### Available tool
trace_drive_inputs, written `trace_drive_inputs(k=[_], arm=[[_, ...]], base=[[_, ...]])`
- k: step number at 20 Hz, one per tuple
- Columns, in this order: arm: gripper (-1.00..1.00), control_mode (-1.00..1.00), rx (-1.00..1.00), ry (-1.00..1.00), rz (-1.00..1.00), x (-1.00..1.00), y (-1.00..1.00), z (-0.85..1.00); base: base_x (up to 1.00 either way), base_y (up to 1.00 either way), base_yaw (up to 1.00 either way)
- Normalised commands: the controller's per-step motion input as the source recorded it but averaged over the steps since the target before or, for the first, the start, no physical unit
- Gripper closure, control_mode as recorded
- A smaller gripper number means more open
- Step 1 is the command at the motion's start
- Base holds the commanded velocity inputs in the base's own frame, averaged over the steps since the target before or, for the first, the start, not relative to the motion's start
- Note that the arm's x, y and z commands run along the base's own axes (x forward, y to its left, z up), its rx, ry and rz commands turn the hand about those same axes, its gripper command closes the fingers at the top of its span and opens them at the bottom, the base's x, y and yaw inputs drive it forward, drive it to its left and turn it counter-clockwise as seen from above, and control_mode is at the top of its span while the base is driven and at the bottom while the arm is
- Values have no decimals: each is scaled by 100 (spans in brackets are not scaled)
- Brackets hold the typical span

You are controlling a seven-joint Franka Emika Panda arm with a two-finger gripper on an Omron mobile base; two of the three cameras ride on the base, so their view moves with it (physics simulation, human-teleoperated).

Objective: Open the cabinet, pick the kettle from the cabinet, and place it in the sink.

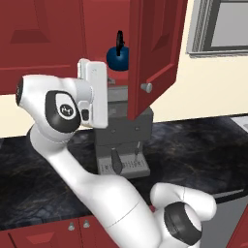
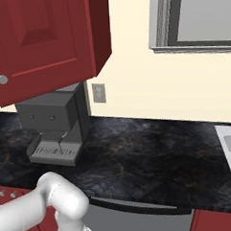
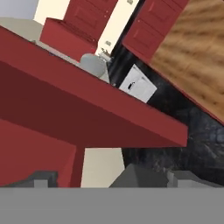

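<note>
Across the lower half of the left base view runs a dark marbled counter (image 1: 193,150) against a cream wall (image 1: 213,87). Upper centre, the cabinet (image 1: 152,53) door hangs ajar; the kettle (image 1: 117,57) sits inside. A grey coffee machine (image 1: 123,140) stands beneath. The gripper's jaws spread wide, holding nothing.

Light here is even and flat, with no single lamp showing. The cream wall (image 2: 150,96) looks bright, the dark counter (image 2: 153,158) carries faint mottled sheen but no hard glare. Shadows are soft (deepest under the open cabinet (image 1: 150,53) door). Edges look crisp though slightly pixelated, without blur or bending
</note>
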Motion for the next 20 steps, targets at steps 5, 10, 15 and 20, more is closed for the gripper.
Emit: trace_drive_inputs(k=[5,10,15,20], arm=[[-100,-100,3,-1,3,34,9,-15],[-100,-100,6,0,7,23,-6,-5],[-100,-100,6,0,9,7,-22,-3],[-100,-100,9,-3,17,1,-24,-8]], base=[[0,0,0],[0,0,0],[0,0,0],[0,0,0]])
